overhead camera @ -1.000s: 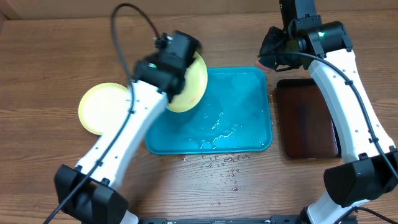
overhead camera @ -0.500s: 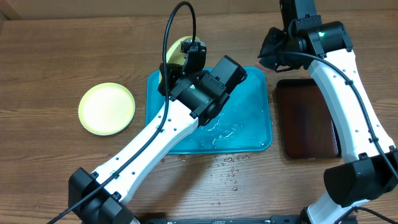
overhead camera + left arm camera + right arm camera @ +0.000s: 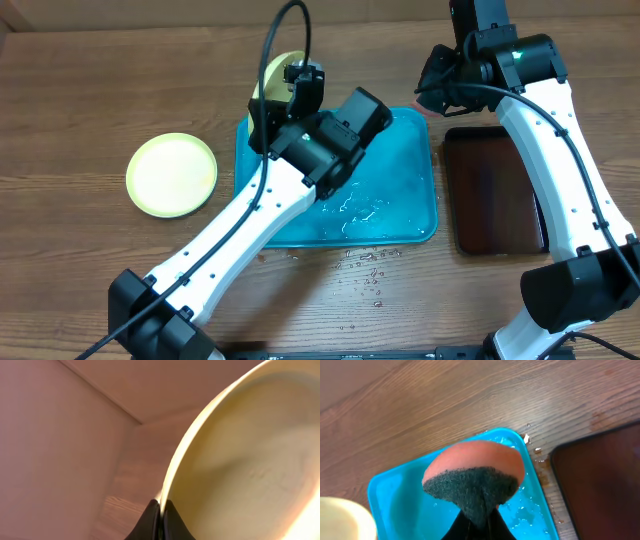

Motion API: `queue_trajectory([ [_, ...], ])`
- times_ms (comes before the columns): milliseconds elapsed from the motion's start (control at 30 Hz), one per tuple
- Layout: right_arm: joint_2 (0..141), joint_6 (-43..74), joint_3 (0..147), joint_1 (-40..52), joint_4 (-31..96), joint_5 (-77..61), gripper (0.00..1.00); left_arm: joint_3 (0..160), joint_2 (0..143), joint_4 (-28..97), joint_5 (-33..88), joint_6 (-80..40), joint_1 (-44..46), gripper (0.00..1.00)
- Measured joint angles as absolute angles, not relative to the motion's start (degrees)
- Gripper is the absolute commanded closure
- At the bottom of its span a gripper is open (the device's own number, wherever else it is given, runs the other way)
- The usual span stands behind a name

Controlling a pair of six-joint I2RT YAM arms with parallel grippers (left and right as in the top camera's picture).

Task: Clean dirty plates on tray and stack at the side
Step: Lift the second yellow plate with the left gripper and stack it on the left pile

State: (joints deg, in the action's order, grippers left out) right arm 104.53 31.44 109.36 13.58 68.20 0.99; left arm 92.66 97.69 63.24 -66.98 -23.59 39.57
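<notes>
Wooden table [image 3: 70, 90]: left jaws pinch yellow plate [image 3: 240, 460] rim; right jaws pinch sponge [image 3: 475, 470].

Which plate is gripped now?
The tilted plate at the tray's far-left corner, clamped by the left gripper; the other plate lies flat on the table.

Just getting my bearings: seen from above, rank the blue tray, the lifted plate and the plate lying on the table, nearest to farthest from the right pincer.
1. Turquoise tray: its far right corner is beside the right pincer.
2. Lifted yellow-green plate: over the tray's far left corner.
3. Yellow-green plate on the table: far left.
</notes>
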Motion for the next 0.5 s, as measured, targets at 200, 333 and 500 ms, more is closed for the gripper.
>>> queue_trajectory([
  [200, 104.53, 31.46, 109.36, 13.58, 68.55, 1.04, 0.96, 92.68, 97.69, 64.69, -46.68, -23.07, 30.11, 0.96],
  [333, 104.53, 31.48, 109.32, 13.58, 68.58, 0.99, 0.96, 92.68, 97.69, 64.51, -31.14, -20.99, 19.09, 0.96],
  [500, 104.53, 31.46, 109.32, 13.61, 68.58, 1.02, 0.96, 92.66, 97.69, 64.07, -14.33, -18.55, 3.16, 0.96],
])
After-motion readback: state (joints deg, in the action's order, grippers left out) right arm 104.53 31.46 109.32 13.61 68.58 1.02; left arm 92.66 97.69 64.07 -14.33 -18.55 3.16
